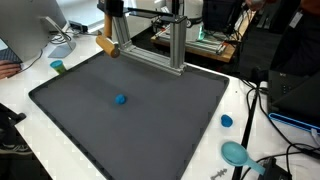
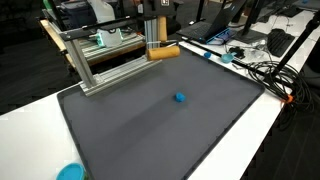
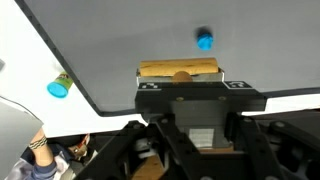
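Note:
My gripper (image 1: 113, 38) hangs over the far corner of a dark grey mat (image 1: 150, 125), next to an aluminium frame (image 1: 178, 45). It is shut on a wooden roller with a handle, held level above the mat. In an exterior view the gripper (image 2: 157, 45) grips the roller (image 2: 168, 53) by its upright handle. In the wrist view the roller (image 3: 155, 69) lies across the fingertips (image 3: 181, 80). A small blue ball (image 1: 121, 99) rests on the mat near its middle, apart from the gripper; it also shows in an exterior view (image 2: 180, 97) and the wrist view (image 3: 204, 40).
The aluminium frame (image 2: 95, 62) stands along the mat's far edge. On the white table (image 1: 35, 75) lie a small teal cup (image 1: 58, 67), a blue cap (image 1: 227, 121) and a teal scoop (image 1: 236, 153). Cables and electronics crowd the table's side (image 2: 265, 65).

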